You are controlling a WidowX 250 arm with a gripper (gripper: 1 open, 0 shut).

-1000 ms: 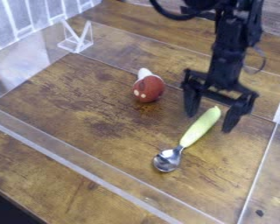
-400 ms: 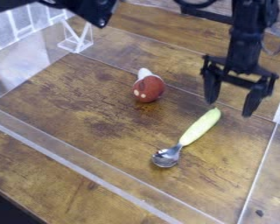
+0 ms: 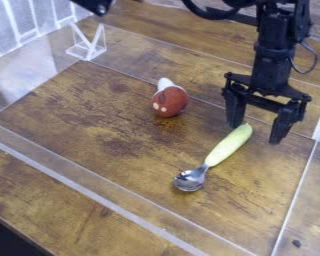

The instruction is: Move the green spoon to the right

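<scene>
Because the tool (image 3: 266, 110) hangs wide open and empty above the green spoon (image 3: 216, 158), a careless descent could pinch the handle off-centre and flick it.

The picture is small and coarse, soft throughout; light is even and fairly bright, falling from above; the wooden table (image 3: 96, 120) shows pale sheen along its clear raised edges; the spoon's metal bowl (image 3: 192, 180) glints; shadows are faint and short; the far background blurs into dark shapes.
</scene>
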